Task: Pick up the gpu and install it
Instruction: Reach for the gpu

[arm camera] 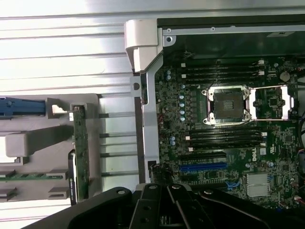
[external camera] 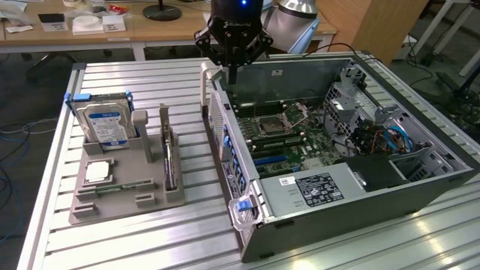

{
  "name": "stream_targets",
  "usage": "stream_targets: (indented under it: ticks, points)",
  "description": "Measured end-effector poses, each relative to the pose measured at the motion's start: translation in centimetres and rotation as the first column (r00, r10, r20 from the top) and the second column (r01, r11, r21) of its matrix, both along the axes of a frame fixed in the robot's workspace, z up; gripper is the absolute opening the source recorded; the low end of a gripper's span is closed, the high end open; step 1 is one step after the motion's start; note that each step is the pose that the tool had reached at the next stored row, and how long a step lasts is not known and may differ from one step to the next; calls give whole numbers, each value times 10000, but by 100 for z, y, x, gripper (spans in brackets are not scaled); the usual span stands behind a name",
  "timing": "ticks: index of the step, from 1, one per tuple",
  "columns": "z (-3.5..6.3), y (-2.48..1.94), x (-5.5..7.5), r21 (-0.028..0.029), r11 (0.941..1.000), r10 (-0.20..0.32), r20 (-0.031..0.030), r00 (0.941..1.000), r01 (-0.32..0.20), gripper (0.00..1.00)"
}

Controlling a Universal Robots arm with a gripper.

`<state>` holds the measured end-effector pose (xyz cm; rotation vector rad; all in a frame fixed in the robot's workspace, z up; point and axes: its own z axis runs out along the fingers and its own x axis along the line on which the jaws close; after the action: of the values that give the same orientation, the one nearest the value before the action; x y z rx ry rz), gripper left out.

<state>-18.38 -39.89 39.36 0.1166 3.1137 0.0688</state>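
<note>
Over the back rim of the open computer case (external camera: 420, 185), exterior view: gripper (external camera: 231, 77) hangs with fingers pinched together, nothing between them. The gpu (external camera: 170, 166) stands on edge in the grey holder (external camera: 127, 205) on the slatted table (external camera: 150, 247), to the exterior view's left of the case, well apart from the gripper. Hard drive (external camera: 105, 126) upright in the same holder. Wrist view: gpu seated in the holder, near the case wall; motherboard (arm camera: 224, 143) exposed, with processor socket (arm camera: 228, 106) and blue slot (arm camera: 203, 167).
</note>
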Motion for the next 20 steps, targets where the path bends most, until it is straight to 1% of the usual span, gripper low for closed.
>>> stream_targets:
  ticks: [20]
  points:
    - [-3,0,-215,0,10000,0,0,10000,0,11]
